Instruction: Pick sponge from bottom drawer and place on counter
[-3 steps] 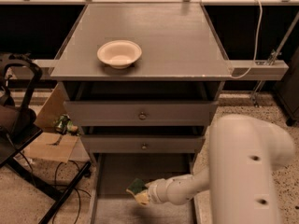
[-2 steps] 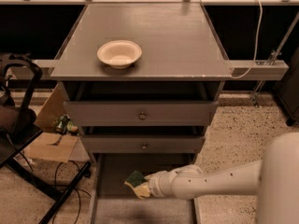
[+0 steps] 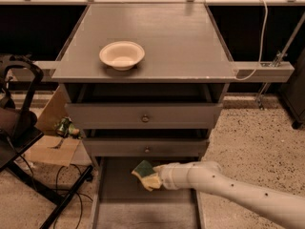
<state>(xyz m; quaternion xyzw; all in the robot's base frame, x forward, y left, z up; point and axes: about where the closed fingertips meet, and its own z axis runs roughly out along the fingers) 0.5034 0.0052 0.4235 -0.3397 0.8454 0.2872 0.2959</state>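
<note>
Gripper: [image 3: 153,178] at the tip of the white arm [image 3: 228,191], which reaches in from the lower right; it sits over the rear half of the bottom drawer.
Jaws: closed on the sponge's right end.
Sponge: [image 3: 143,170] green face up and tilted, yellow foam below; held over the drawer, just in front of the middle drawer's face.
Bottom drawer: [image 3: 119,194] pulled out, grey floor bare around the sponge.
Upper drawers: [image 3: 143,116] two, each with a round knob, both standing slightly out.
Counter: [image 3: 181,37] flat grey top.
Bowl: [image 3: 122,55] cream, upright, on the counter's front left.
Cable: [image 3: 260,32] white, hanging at the counter's right edge.
</note>
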